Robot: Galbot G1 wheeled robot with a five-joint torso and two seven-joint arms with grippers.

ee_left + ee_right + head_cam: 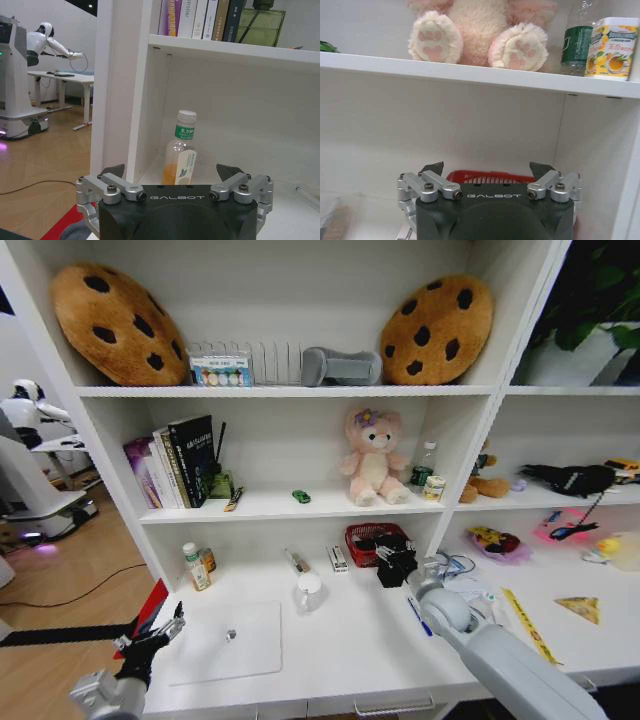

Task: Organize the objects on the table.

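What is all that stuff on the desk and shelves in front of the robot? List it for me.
Cookie cushions: two, brown, top shelf.
Books: a row, mixed colours, middle shelf left.
Plush toy: one, pink, middle shelf.
Toy car: one, green, middle shelf.
Bottle: one, clear with green label, desk back left.
Laptop: one, silver, closed, desk front left.
Basket: one, red, desk back.
Pen: one, blue, desk.
Ruler: one, yellow, desk right.
Triangle: one, yellow, desk right.
Left gripper: open, left of the laptop.
Right gripper: open, at the basket.
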